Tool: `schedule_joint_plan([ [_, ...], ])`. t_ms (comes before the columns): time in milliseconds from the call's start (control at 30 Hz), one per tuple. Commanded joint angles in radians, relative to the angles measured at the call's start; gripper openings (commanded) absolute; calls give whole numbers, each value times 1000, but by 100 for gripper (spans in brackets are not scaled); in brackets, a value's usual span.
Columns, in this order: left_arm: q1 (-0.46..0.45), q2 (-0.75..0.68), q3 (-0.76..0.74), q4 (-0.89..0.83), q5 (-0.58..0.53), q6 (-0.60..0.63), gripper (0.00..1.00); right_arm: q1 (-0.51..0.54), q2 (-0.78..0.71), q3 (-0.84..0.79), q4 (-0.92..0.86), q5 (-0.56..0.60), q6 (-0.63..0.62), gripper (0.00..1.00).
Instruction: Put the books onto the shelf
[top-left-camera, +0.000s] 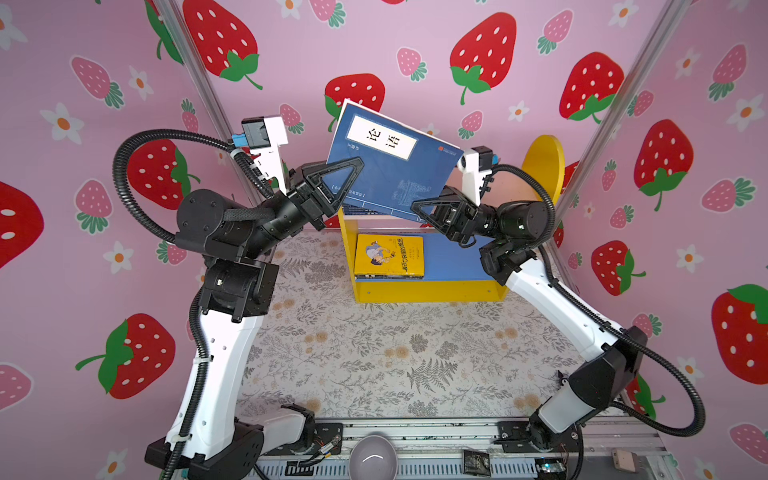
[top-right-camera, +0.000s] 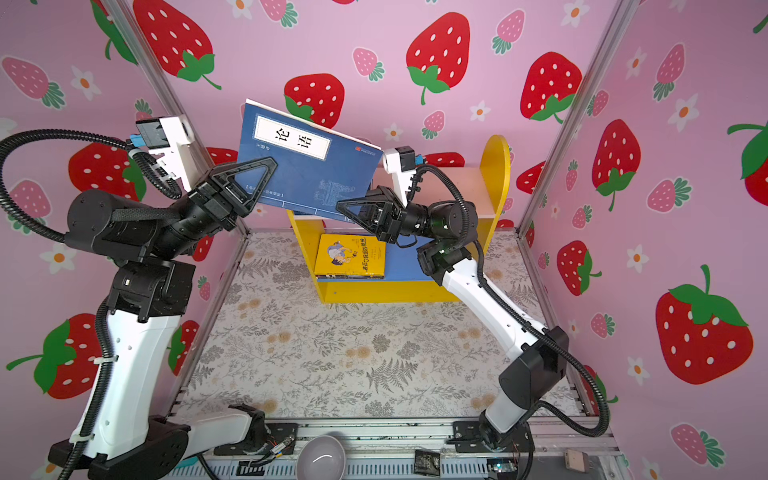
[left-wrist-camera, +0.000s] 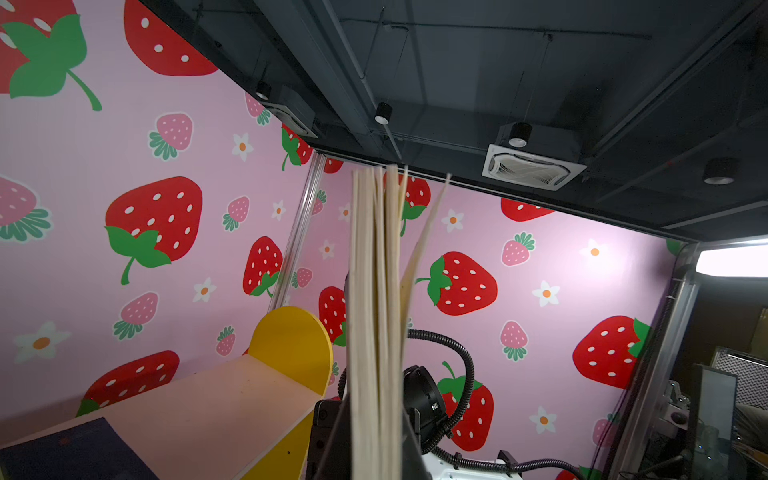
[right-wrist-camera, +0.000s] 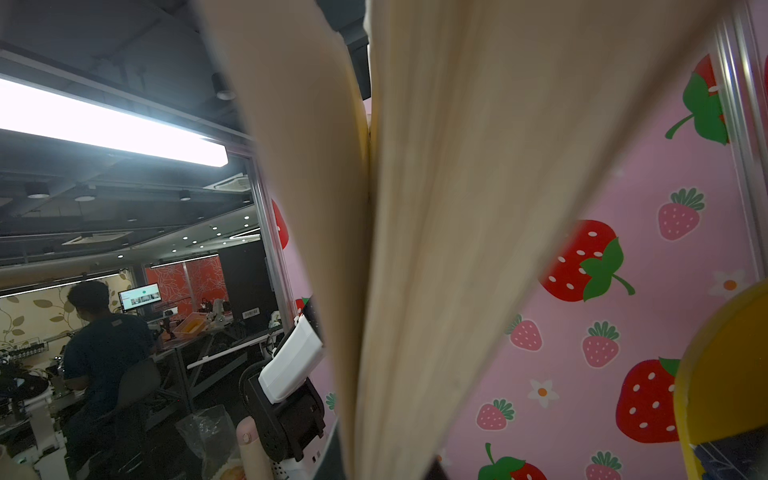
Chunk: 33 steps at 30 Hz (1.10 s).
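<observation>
A navy blue book (top-left-camera: 386, 166) (top-right-camera: 307, 166) with a cream title label hangs tilted in the air above the shelf (top-left-camera: 428, 289) (top-right-camera: 374, 291). My left gripper (top-left-camera: 353, 166) (top-right-camera: 270, 162) is shut on its left edge. My right gripper (top-left-camera: 415, 205) (top-right-camera: 340, 203) is shut on its lower right corner. Both wrist views show the book's cream page edges (left-wrist-camera: 374, 332) (right-wrist-camera: 415, 249) running out from between the jaws. A yellow cartoon book (top-left-camera: 388, 255) (top-right-camera: 351, 255) lies on the blue lower board atop darker ones. Another navy book (left-wrist-camera: 75, 453) lies on the pink upper board.
The shelf stands at the back of a floral mat (top-left-camera: 374, 353), close to the strawberry-print back wall. Its yellow rounded side (left-wrist-camera: 291, 345) (right-wrist-camera: 727, 374) rises beside the right arm. A grey bowl (top-left-camera: 372, 457) and a black packet (top-left-camera: 476, 461) sit on the front rail.
</observation>
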<state>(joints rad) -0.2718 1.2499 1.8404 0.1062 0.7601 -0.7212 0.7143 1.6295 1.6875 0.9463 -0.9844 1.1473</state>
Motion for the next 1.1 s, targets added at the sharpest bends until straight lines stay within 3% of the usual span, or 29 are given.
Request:
schedule_joint_plan([
  [0, -23, -14, 5, 44, -34, 7, 4, 5, -29, -14, 43, 76, -21, 0],
  [100, -22, -30, -2, 8, -48, 44, 45, -3, -41, -17, 30, 70, -33, 0],
  [167, -22, -52, -6, -53, -64, 103, 65, -24, -54, -23, 12, 70, -31, 0],
  [267, -23, -93, -2, -203, -90, 251, 84, -69, -64, -11, -37, 59, -13, 0],
  [367, -21, -96, 45, -362, -89, 357, 91, -105, -34, 50, -54, -3, 59, 0],
  [533, -21, -48, 130, -448, -52, 354, 90, -120, 13, 141, -67, -88, 131, 0],
  [667, -21, 8, 202, -498, -57, 342, 80, -121, 2, 153, -104, -109, 105, 0],
  [800, -21, 35, 201, -419, 18, 290, 73, -122, -28, 129, -131, -108, 68, 0],
  [933, -21, 43, 191, -344, 48, 236, 52, -123, -59, 95, -133, -101, 39, 0],
  [1067, -21, 49, 187, -332, 48, 220, 19, -124, -68, 84, -131, -82, 24, 0],
])
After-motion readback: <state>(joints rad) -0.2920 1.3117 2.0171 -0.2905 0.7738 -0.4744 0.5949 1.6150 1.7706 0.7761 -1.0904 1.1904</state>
